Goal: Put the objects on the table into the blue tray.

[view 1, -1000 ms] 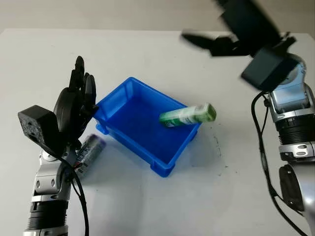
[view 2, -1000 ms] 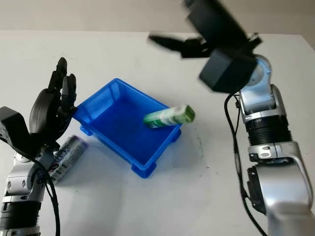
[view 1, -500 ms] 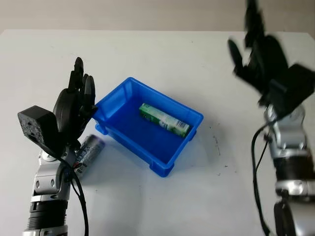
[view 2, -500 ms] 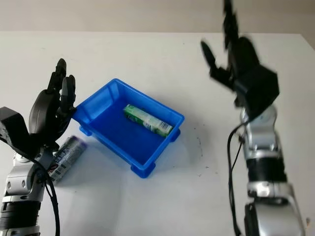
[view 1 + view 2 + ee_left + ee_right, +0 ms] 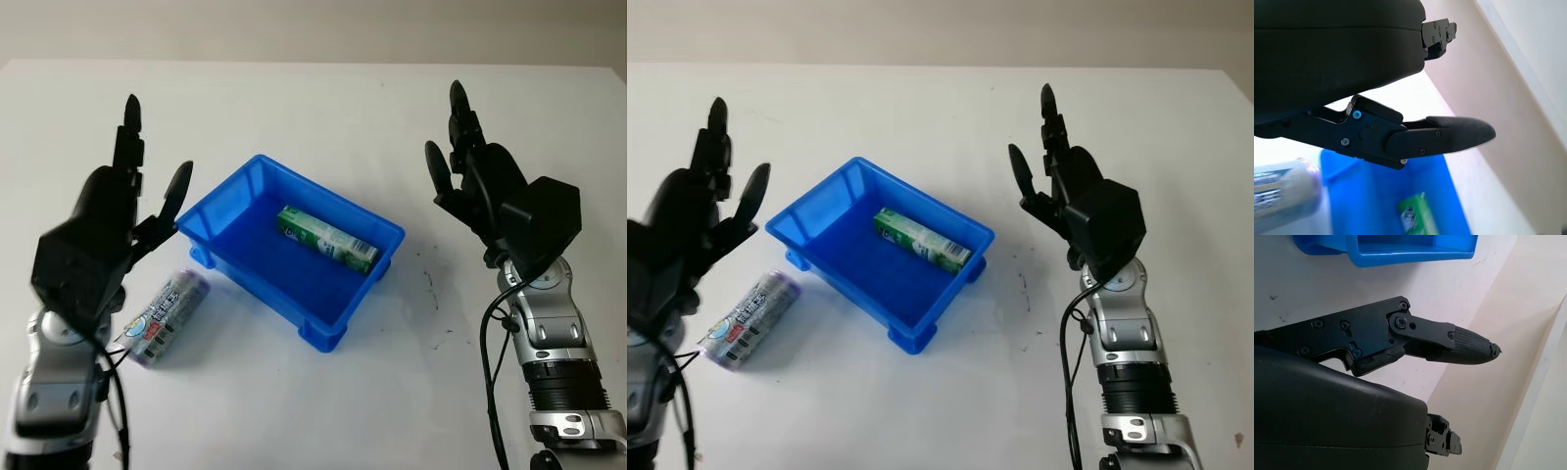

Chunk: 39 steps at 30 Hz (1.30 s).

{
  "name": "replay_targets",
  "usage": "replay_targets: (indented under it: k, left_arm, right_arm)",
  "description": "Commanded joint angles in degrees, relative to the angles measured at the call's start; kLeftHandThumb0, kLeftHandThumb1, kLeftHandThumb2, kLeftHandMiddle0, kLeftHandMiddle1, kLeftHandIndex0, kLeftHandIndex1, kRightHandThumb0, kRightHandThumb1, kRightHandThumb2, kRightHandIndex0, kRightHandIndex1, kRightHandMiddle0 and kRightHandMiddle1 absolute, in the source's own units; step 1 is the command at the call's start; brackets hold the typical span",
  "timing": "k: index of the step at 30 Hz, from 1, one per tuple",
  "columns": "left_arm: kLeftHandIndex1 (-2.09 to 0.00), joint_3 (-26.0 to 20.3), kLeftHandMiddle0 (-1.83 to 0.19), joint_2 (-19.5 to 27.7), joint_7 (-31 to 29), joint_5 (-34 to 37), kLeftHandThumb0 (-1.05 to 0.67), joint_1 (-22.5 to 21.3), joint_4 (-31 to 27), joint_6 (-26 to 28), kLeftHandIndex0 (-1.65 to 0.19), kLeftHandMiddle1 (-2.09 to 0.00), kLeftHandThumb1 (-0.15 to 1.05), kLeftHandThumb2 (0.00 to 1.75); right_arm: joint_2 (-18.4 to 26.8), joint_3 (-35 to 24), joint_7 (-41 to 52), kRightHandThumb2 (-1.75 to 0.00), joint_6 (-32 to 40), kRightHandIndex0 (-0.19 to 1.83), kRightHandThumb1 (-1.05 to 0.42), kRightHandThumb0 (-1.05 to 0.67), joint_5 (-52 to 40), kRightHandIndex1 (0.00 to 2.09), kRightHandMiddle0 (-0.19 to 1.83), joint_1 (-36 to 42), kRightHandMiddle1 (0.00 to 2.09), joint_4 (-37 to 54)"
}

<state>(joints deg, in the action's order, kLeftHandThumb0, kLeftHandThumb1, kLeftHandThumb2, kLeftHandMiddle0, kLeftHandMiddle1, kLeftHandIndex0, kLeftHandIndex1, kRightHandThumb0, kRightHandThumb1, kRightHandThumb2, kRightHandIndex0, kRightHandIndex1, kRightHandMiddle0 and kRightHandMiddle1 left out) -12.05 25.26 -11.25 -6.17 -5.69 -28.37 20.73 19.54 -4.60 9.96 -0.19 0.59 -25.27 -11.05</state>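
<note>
blue tray (image 5: 235, 191) sits mid-table with a green carton (image 5: 327, 238) lying inside. a can (image 5: 162, 316) lies on the table left of the tray, just below the open left hand (image 5: 122, 211). right hand (image 5: 470, 176), open, is raised right of the tray. left wrist view: the can (image 5: 1281, 193) lies beside the tray (image 5: 1376, 205).

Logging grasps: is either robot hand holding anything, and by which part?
Nothing is held. The left robot hand and right robot hand are open above the table.
</note>
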Motion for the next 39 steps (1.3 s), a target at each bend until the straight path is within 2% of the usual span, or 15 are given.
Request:
replay_targets:
  k: [1, 3, 9, 14, 19, 23, 26, 27, 28, 29, 30, 32, 34, 37, 39]
  left_arm:
    - [-0.05, -4.0, 0.15, 3.8, -2.9, 1.2, -0.81, 1.6, -5.8, 2.7, 0.14, -0.06, 1.05, 0.29]
    - [-0.05, -7.1, 0.16, 7.6, -6.7, 1.6, -0.8, 2.9, -9.5, 5.3, 0.14, -0.05, 1.05, 0.18]
    - [-0.06, -13.2, 0.15, 16.5, -14.5, 1.4, -0.71, 3.9, -13.7, 6.5, 0.12, -0.06, 1.03, 0.1]
    - [-0.06, -15.9, 0.14, 23.2, -19.5, -1.0, -0.63, 5.7, -9.9, -3.7, 0.11, -0.06, 0.96, 0.04]
    - [-0.06, -17.1, 0.14, 27.5, -18.8, -7.5, -0.54, 7.3, -3.3, -20.3, 0.1, -0.05, 0.89, 0.03]
    - [-0.07, -17.7, 0.13, 34.3, -10.1, -20.2, -0.53, 6.9, 8.4, -43.5, 0.07, -0.06, 0.89, 0.05]
    - [-0.07, -16.7, 0.11, 39.9, -4.4, -28.4, -0.52, 5.2, 15.6, -54.6, 0.06, -0.06, 0.91, 0.06]
    - [-0.07, -15.7, 0.11, 42.0, -0.9, -31.8, -0.51, 4.0, 18.9, -58.7, 0.05, -0.06, 0.91, 0.06]
    - [-0.08, -14.4, 0.07, 44.1, 3.4, -35.6, -0.48, 2.8, 22.2, -62.6, 0.02, -0.08, 0.92, 0.06]
    - [-0.09, -12.8, 0.05, 46.2, 8.8, -40.3, -0.34, 1.4, 25.5, -66.2, 0.0, -0.08, 0.99, 0.13]
    - [-0.08, -11.4, 0.05, 47.8, 12.9, -43.9, -0.25, 0.3, 28.0, -68.6, -0.01, -0.07, 1.02, 0.19]
    - [-0.08, -6.7, 0.02, 52.4, 26.7, -55.3, -0.13, -2.1, 32.9, -70.8, -0.02, -0.08, 1.04, 0.27]
    - [-0.07, -2.1, 0.01, 55.4, 37.6, -63.0, -0.1, -4.2, 36.4, -70.3, -0.01, -0.07, 1.05, 0.3]
    - [-0.06, 5.7, 0.01, 58.5, 53.5, -72.3, -0.18, -8.4, 41.5, -67.1, -0.01, -0.06, 1.05, 0.32]
    - [-0.05, 11.9, 0.03, 59.4, 63.8, -77.6, -0.2, -13.2, 46.1, -66.1, 0.0, -0.05, 1.05, 0.38]
  right_arm:
    - [-0.2, 0.1, 0.1, -0.64, -0.1, -0.19, -1.05, -0.67, 0.1, 0.0, -0.19, 0.6, 0.0, 1.0]
    - [-0.1, 0.2, 0.2, -0.65, 0.0, -0.19, -1.05, -0.67, 0.3, 0.0, -0.19, 0.5, 0.0, 0.9]
    - [-0.3, 0.2, 0.8, -0.65, -0.7, -0.19, -1.05, -0.7, 0.3, 0.0, -0.19, 0.0, 0.0, -0.4]
    - [-0.8, 0.0, 1.1, -0.64, -1.4, -0.19, -1.05, -0.71, -0.1, 0.0, -0.19, -0.8, 0.0, -1.3]
    - [-0.9, -0.4, 1.4, -0.64, -0.7, -0.19, -1.05, -0.7, -0.6, 0.0, -0.19, -0.8, 0.0, -0.9]
    - [-1.2, -1.2, 1.4, -0.62, -0.9, -0.19, -1.05, -0.7, -1.8, 0.0, -0.19, -0.9, 0.0, -1.2]
    - [-1.2, -1.3, 1.1, -0.61, 0.1, -0.19, -1.05, -0.7, -2.3, 0.0, -0.19, -1.1, 0.0, -0.9]
    - [-1.2, -1.3, 1.3, -0.61, 0.1, -0.19, -1.05, -0.7, -2.5, 0.0, -0.19, -1.2, 0.0, -1.0]
    - [-1.2, -1.4, 1.5, -0.61, 0.1, -0.19, -1.05, -0.69, -2.7, 0.0, -0.19, -1.3, 0.0, -1.0]
    - [-1.2, -1.4, 1.8, -0.62, 0.1, -0.19, -1.05, -0.69, -2.9, 0.0, -0.19, -1.4, 0.0, -1.1]
    - [-1.1, -1.4, 1.9, -0.62, 0.0, -0.19, -1.05, -0.68, -3.0, 0.0, -0.19, -1.5, 0.0, -1.2]
    - [-1.1, -1.3, 2.0, -0.63, 0.3, -0.19, -1.05, -0.68, -3.1, 0.0, -0.19, -1.6, 0.0, -1.0]
    - [-1.2, -1.3, 2.0, -0.63, 0.5, -0.19, -1.05, -0.68, -3.2, 0.0, -0.19, -1.7, 0.0, -1.0]
    - [-1.3, -1.2, 2.0, -0.63, 0.6, -0.19, -1.05, -0.68, -3.3, 0.0, -0.19, -1.7, 0.0, -1.0]
    - [-1.3, -1.1, 2.1, -0.63, 0.5, -0.19, -1.05, -0.69, -3.2, 0.0, -0.19, -1.6, 0.0, -1.1]
